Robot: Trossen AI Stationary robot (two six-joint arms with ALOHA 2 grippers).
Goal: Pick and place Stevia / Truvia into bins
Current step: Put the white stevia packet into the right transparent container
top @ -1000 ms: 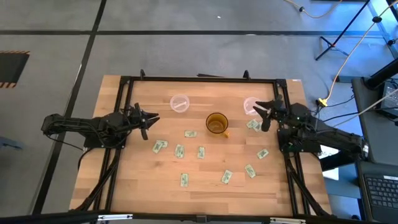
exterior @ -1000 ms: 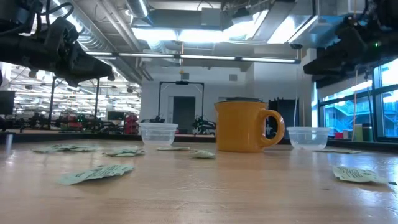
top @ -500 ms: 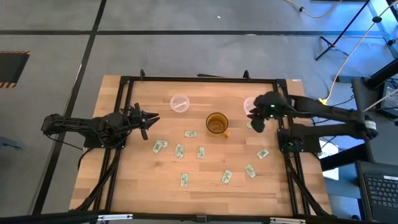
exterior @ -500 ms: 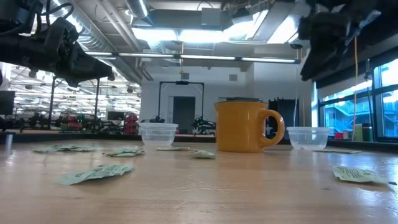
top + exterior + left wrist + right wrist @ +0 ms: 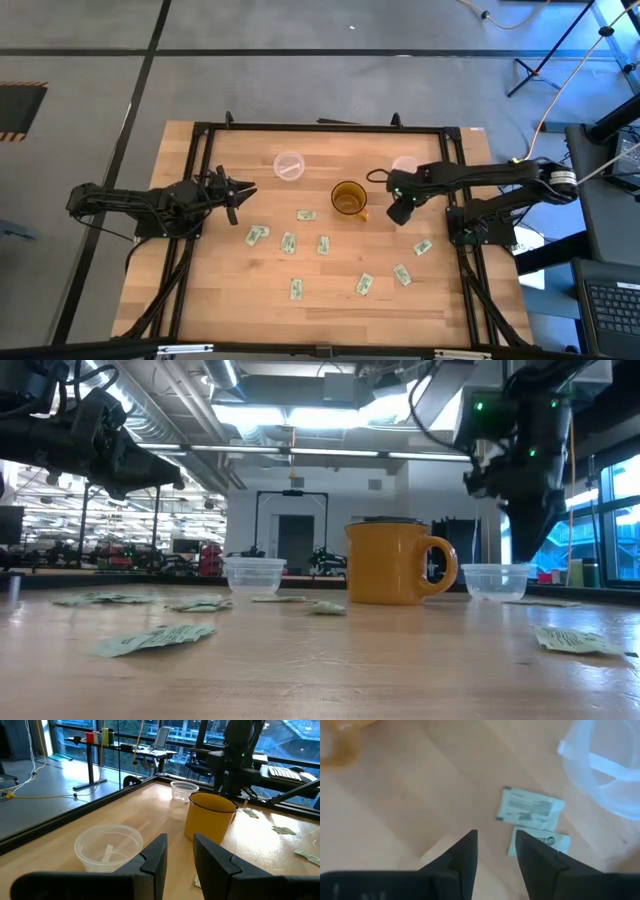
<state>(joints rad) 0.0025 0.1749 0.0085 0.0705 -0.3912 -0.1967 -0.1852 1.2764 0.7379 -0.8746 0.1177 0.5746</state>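
Right gripper is out over the table, hanging just beside the amber mug on its handle side, pointing down at the wood. Its fingers stand a little apart with nothing between them, and right below lie two packets touching at their edges, just beside the right cup. That clear cup sits near the far edge, close behind the arm. The other cup stands to the mug's left, a white stick inside it. More packets lie scattered across the middle and near part of the table. Left gripper waits at the left side, raised, fingers slightly parted and empty.
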